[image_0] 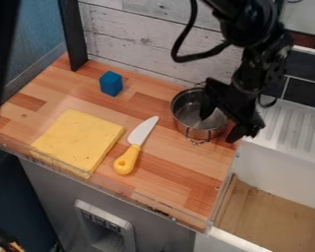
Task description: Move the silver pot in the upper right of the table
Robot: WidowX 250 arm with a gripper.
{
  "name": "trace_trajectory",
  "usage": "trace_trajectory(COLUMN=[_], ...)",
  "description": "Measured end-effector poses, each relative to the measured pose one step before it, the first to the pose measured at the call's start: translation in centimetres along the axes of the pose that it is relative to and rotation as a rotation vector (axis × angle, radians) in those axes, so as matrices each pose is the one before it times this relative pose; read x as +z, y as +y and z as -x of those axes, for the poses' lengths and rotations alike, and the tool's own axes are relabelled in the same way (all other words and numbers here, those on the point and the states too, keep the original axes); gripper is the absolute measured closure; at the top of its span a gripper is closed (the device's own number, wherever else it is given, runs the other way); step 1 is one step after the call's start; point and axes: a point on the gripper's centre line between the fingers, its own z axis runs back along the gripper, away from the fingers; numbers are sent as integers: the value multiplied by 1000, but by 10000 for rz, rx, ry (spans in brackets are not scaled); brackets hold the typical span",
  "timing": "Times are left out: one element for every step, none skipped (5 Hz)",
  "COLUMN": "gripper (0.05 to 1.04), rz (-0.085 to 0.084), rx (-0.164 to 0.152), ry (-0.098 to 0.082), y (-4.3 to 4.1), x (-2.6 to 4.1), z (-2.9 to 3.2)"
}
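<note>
Claw of the black robot arm, spread, at the upper right of the counter: one finger is inside the silver pot and the other outside it, so that the right part of the pot's rim lies between them. The pot stands upright near the counter's right edge, beside the sink unit, with one wire handle facing the front. Left of the pot, and apart from it, lies a knife, its pale blade directed toward the back and its yellow handle toward the front. Further left, a yellow square lies flat near the front edge. Behind these, a blue block rests near the plank wall. A ridged white drainboard adjoins the counter at right.
</note>
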Motion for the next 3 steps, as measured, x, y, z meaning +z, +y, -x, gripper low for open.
trace_trajectory(gripper=[73, 79, 82], rz=[193, 75, -520], rx=[209, 190, 107], ry=[-654, -318, 93], y=[430, 460, 842], x=[3256, 2316, 582], z=[-804, 224, 813])
